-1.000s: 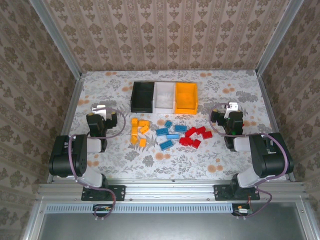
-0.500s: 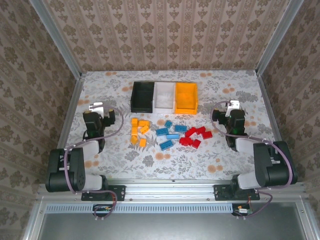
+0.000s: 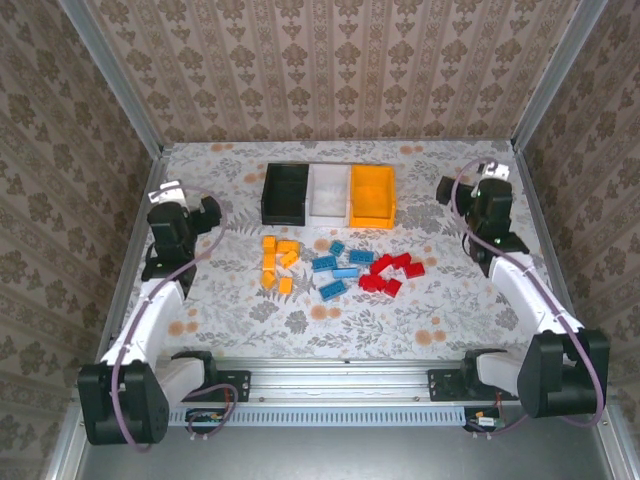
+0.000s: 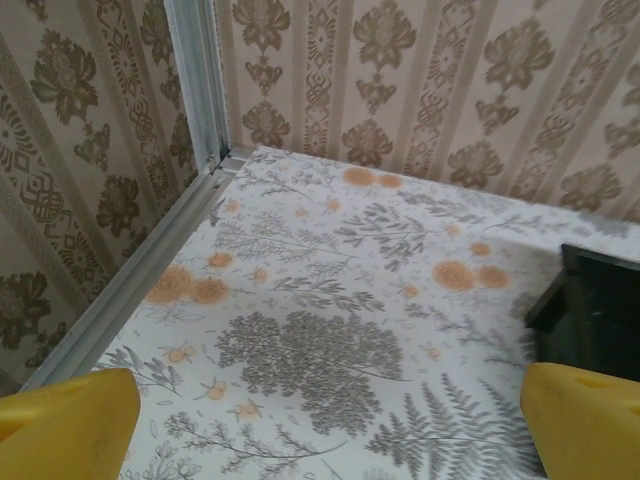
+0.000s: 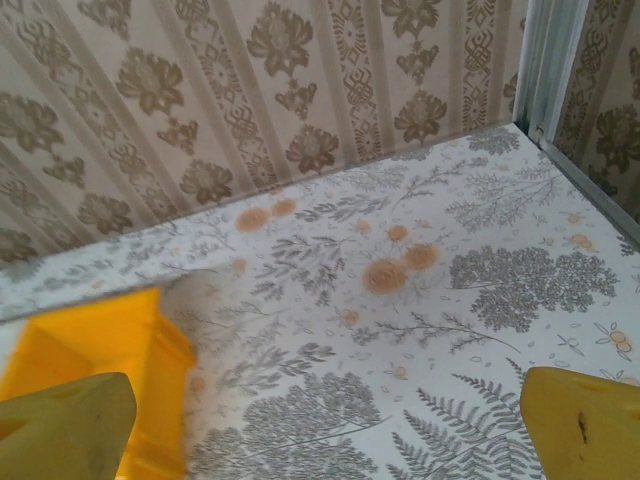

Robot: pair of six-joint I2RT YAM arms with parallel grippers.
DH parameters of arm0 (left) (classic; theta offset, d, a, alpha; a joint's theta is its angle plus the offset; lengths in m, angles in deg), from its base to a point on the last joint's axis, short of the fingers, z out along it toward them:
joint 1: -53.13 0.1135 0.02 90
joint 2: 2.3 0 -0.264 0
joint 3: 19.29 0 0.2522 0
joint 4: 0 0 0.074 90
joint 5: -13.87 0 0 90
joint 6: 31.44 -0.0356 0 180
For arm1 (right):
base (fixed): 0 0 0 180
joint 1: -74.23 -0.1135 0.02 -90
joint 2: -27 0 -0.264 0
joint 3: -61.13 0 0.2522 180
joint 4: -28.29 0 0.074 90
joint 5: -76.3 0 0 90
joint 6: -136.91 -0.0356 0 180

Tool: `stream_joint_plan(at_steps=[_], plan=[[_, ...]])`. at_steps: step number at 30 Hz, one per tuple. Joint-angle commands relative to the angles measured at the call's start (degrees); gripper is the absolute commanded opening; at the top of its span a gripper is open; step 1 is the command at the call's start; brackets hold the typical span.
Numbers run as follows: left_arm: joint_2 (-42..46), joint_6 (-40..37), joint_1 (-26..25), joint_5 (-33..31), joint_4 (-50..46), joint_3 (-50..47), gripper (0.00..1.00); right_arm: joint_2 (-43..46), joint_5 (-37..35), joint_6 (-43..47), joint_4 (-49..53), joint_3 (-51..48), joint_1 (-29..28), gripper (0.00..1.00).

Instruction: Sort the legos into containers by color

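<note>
Left gripper: I am holding my left gripper [image 3: 195,210] above the table [image 3: 400,320] near its left edge, yellow fingers [image 4: 65,420] spread wide and pinching nothing. Its wrist view is facing the far left corner, with a corner of the black bin [image 4: 590,310] at the right.
Right gripper: I am holding my right gripper [image 3: 460,192] near the right edge, equally spread and empty. It is looking toward the far right corner, with the orange-yellow bin [image 5: 150,335] at its left.
Why the arms are out there: I judge I am keeping both arms to the sides so that nothing is covering the pile and either arm is free to reach in.
Bricks: The legos [image 3: 330,262] are lying in the middle of the table, loosely grouped by colour. The orange-yellow bricks [image 3: 278,262] are leftmost, the light blue bricks [image 3: 345,272] are central and the red bricks [image 3: 392,272] are rightmost.
Bins: The black bin, white bin [image 3: 329,213] and orange-yellow bin are standing side by side, walls touching, toward the far edge just beyond the bricks. That is keeping each carry short.
Progress: As far as I can see, no brick is sitting in a bin yet, so I judge the sorting is only starting.
</note>
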Motion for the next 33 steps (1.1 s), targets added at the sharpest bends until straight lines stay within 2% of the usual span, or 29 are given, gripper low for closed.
stream_joint_plan(at_steps=[1, 6, 11, 15, 21, 33], plan=[[1.88, 6.39, -0.82, 4.19, -14.83, 5.38, 1.0, 0.39, 4.6, -7.59, 17.96, 5.55, 0.47, 1.0], [-1.44, 6.84, -1.3, 14.1, -29.66, 15.07, 1.0, 1.47, 8.71, -12.26, 28.84, 11.28, 1.11, 1.0], [-5.72, 3.25, -1.92, 25.69, -37.89, 21.17, 1.0, -0.15, 13.03, -12.08, 38.95, 15.38, 1.66, 1.0], [-8.26, -0.45, -3.1, 31.48, -40.75, 22.53, 1.0, -1.47, 15.52, -11.79, 43.96, 16.78, 2.08, 1.0], [-9.08, -4.09, -4.32, 32.51, -39.74, 19.79, 1.0, -1.84, 14.51, -11.96, 46.02, 15.52, 2.72, 1.0], [-10.5, -6.03, -5.65, 35.67, -37.45, 16.83, 1.0, -10.45, 11.98, -12.33, 49.42, 16.11, 4.83, 0.97]])
